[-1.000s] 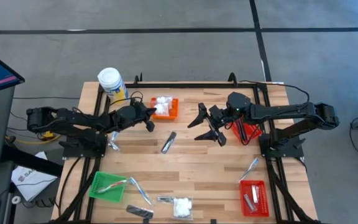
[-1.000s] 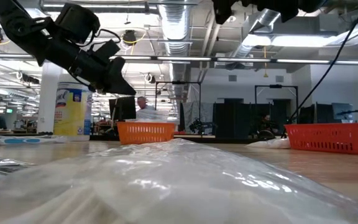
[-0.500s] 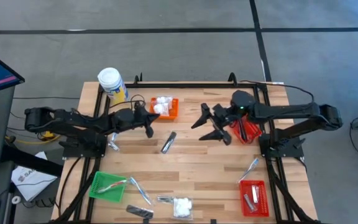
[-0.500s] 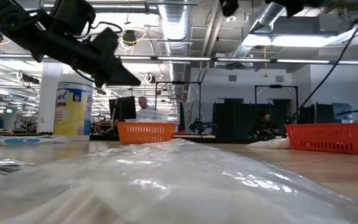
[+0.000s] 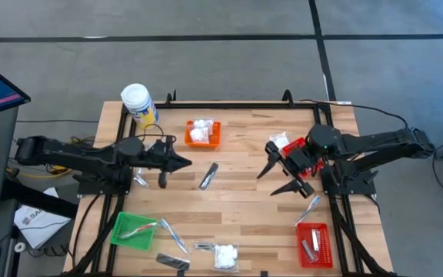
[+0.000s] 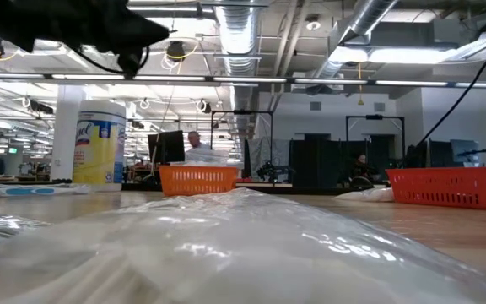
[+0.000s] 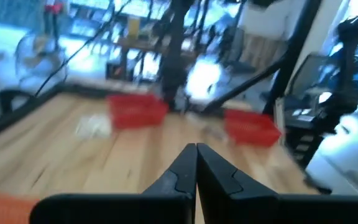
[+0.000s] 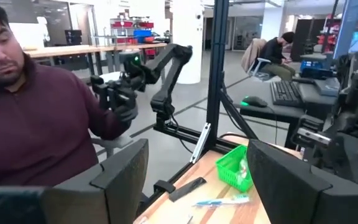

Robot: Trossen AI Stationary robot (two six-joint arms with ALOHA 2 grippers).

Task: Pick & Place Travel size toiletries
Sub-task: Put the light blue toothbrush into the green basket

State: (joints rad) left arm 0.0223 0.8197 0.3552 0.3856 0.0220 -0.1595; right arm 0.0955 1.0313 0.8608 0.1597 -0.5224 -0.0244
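The travel size toiletries lie scattered. White packets fill the orange basket (image 5: pixel 201 132). A dark sachet (image 5: pixel 208 175) lies flat mid-table, and a white packet (image 5: pixel 225 255), thin sticks (image 5: pixel 172 235) and another sachet (image 5: pixel 173 262) lie by the near edge. My left gripper (image 5: pixel 188 162) hovers shut left of the mid-table sachet, pointing level toward the table's right; its shut fingers (image 7: pixel 196 163) hold nothing. My right gripper (image 5: pixel 277 178) stands open and empty above the table's right part, its fingers (image 8: pixel 124 167) wide apart.
A white-lidded jar (image 5: pixel 138 104) stands at the far left corner. There is a green basket (image 5: pixel 133 229) near left, a red basket (image 5: pixel 312 245) near right and another red basket (image 5: pixel 304 159) under the right arm. A stick (image 5: pixel 310 206) lies by it. A person (image 8: pixel 36 118) sits beyond the table.
Both grippers have drawn back from the far middle of the table and risen. The left one swung away from the orange basket toward the near edge and tipped up to level, still shut. The right one moved toward the right and near edges, still open.
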